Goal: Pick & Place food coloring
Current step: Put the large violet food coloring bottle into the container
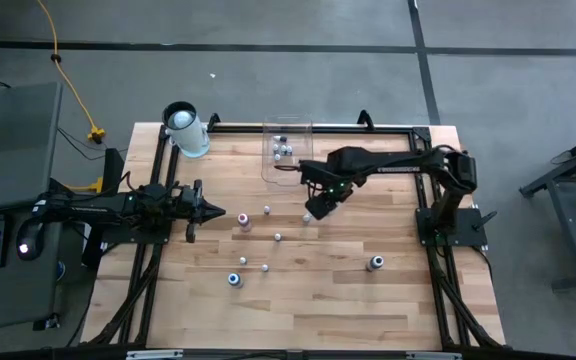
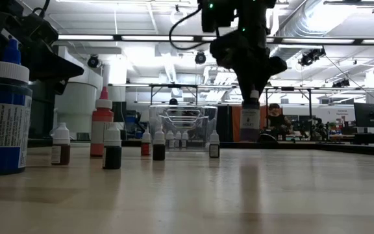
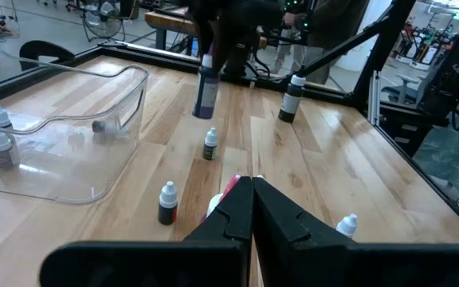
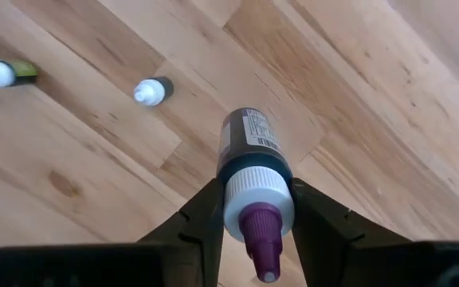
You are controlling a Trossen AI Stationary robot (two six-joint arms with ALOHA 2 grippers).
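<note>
My right gripper (image 1: 318, 207) hangs over the middle of the table, fingers pointing down, shut on a food coloring bottle (image 4: 249, 139) with a dark body, white cap and purple tip. The low view shows that bottle (image 2: 250, 120) clear of the tabletop. Several other small food coloring bottles stand on their bases on the wood, among them a red one (image 1: 245, 220), a blue one (image 1: 235, 279) and one at the right (image 1: 375, 263). My left gripper (image 1: 213, 213) waits shut at the table's left side, level, touching nothing. My right gripper pinches the bottle's white cap (image 4: 257, 195) between its two fingers (image 4: 202, 219), one on each side. The fingers come from above, pointing down. The bottle hangs upright below them, purple tip up, its base lifted clear of the table.
A clear plastic bin (image 1: 288, 128) with several small bottles in it stands at the far edge, just beyond my right gripper. A white cylinder (image 1: 183, 128) stands at the far left corner. Black frame rails (image 1: 423, 215) run along the table's sides.
</note>
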